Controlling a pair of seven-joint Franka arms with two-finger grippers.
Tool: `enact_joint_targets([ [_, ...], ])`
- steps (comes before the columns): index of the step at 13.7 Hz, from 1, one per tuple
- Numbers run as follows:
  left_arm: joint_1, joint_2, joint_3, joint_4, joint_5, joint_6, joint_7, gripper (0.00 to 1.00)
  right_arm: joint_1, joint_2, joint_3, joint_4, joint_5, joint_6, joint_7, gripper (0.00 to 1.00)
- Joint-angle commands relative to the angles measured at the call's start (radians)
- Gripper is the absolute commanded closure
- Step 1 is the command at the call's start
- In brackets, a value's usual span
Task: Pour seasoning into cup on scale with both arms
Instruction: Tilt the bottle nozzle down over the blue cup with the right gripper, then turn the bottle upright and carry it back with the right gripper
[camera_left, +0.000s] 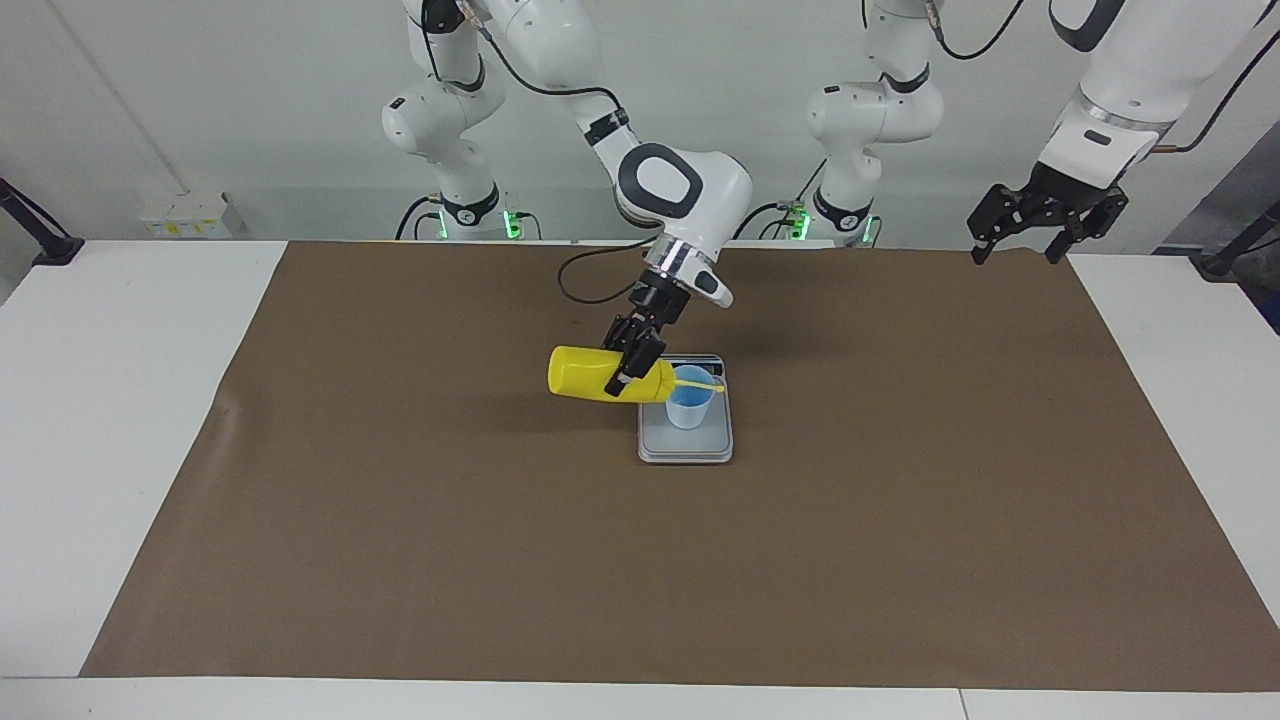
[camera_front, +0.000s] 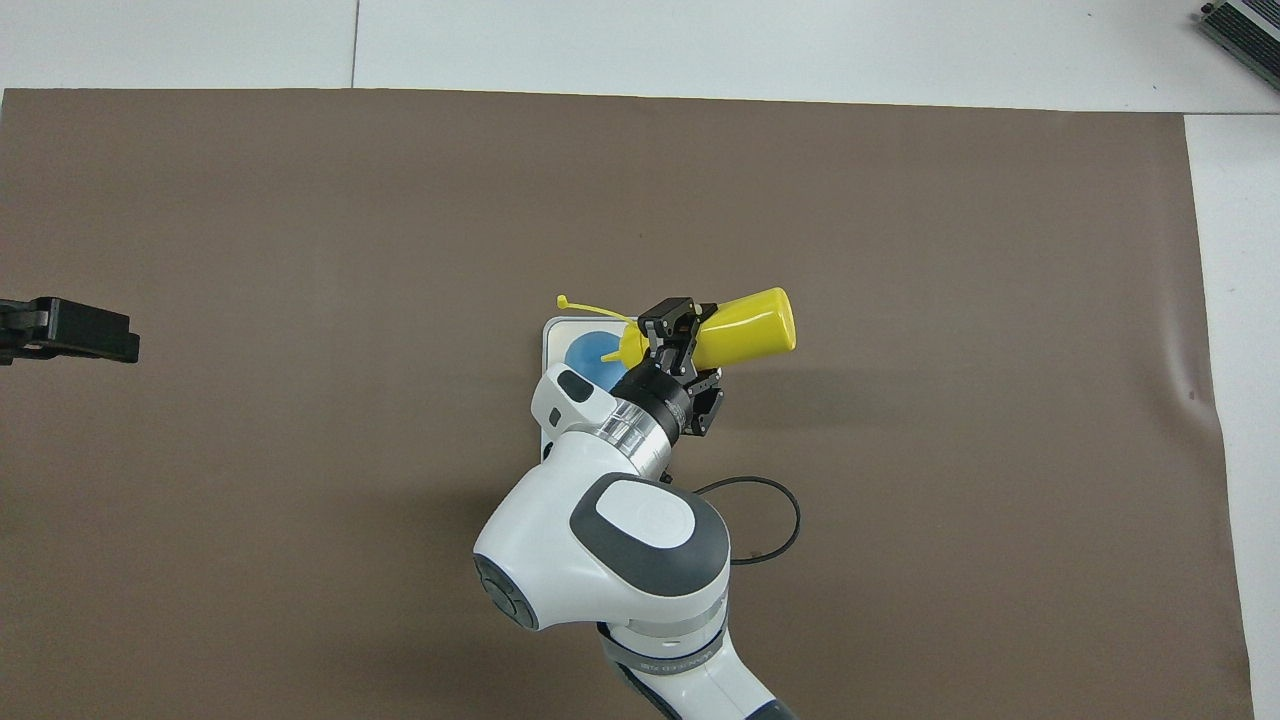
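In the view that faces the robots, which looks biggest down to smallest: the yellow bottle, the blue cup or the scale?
1. Yellow bottle and scale: too close to call, since the bottle is lifted, tipped and partly covered, and the cup hides part of the scale.
2. Blue cup, clearly smallest.

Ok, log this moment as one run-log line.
right gripper: shut on bottle, tipped, nozzle over cup | cup: on scale | left gripper: open, waiting over mat's left side
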Motion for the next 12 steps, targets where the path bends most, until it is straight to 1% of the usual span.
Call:
enact_joint_targets([
  [1,0.015,-0.026,-0.006,-0.024,-0.013,-0.008,-0.009,0.0,0.003,0.008,-0.001,0.019,-0.041,-0.019,0.042,1.0],
  [6,0.015,-0.026,-0.006,-0.024,-0.015,-0.008,-0.009,0.0,-0.015,0.002,0.003,0.033,-0.021,0.013,0.059,1.0],
  [7,0.015,-0.024,-0.006,-0.024,-0.015,-0.008,-0.009,0.0,-0.022,-0.004,0.003,0.033,0.004,0.035,0.058,1.0],
  [10,0.015,-0.026,-0.006,-0.024,-0.015,-0.008,-0.009,0.0,-0.069,-0.042,0.003,0.033,0.141,0.088,0.056,1.0],
  [12,0.015,-0.026,-0.006,-0.024,-0.015,-0.008,-0.009,0.0,-0.083,-0.059,0.003,0.033,0.18,0.098,0.05,1.0],
])
